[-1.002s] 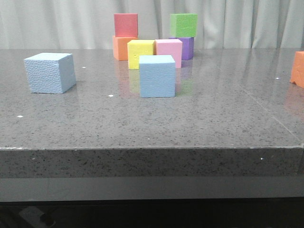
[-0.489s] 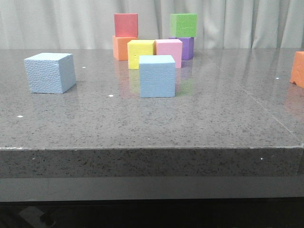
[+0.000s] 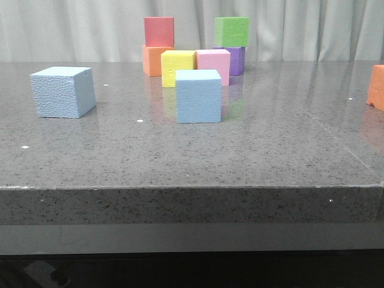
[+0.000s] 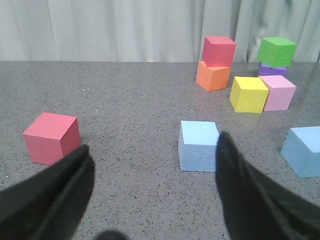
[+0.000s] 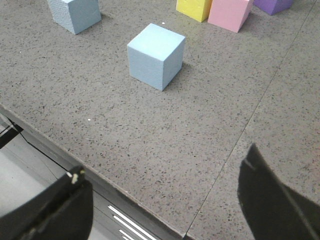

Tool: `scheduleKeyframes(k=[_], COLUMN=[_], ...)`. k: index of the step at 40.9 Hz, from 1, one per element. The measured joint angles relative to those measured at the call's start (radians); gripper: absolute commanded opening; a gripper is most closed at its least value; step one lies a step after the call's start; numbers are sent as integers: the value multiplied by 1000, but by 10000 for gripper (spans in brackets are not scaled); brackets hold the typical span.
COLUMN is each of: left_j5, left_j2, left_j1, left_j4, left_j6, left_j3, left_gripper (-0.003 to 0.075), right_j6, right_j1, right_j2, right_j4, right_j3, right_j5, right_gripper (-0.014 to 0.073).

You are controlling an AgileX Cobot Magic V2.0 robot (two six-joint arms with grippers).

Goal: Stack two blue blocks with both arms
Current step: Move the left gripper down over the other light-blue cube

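Two blue blocks rest apart on the grey table. The rough-textured one (image 3: 63, 92) sits at the left, the smooth one (image 3: 198, 96) near the middle. Neither gripper shows in the front view. In the left wrist view my left gripper (image 4: 152, 145) is open with nothing in it; the rough block (image 4: 198, 146) lies just beyond its right-hand finger (image 4: 240, 185), and the smooth block (image 4: 304, 150) is further off. My right gripper (image 5: 164, 162) is open and empty over the table's front edge, well short of the smooth block (image 5: 155, 56) and the rough block (image 5: 75, 12).
At the back, a red cube (image 3: 159, 31) stands on an orange one (image 3: 155, 60) and a green cube (image 3: 231, 31) on a purple one (image 3: 237, 60), with yellow (image 3: 177, 68) and pink (image 3: 213, 65) cubes in front. An orange block (image 3: 377, 87) sits far right. A red cube (image 4: 51, 137) lies near my left gripper.
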Motion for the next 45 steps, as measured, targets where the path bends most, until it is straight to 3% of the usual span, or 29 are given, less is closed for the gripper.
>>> scheduleKeyframes(k=[9,25,45], left_j5=[7,36,55], left_j2=[55,308,760], left_j1=[-30,-257,-277], left_j4=[3,3,7], left_j6=[34,106,106], left_j3=[-19,-144,-401], left_gripper=[627,626,617], right_j6=[0,0,0], right_j1=[0,0,0], right_j2=[0,0,0], right_j4=[0,0,0], right_j3=[0,0,0], right_j5=[0,1,1], right_gripper=[601,601,601])
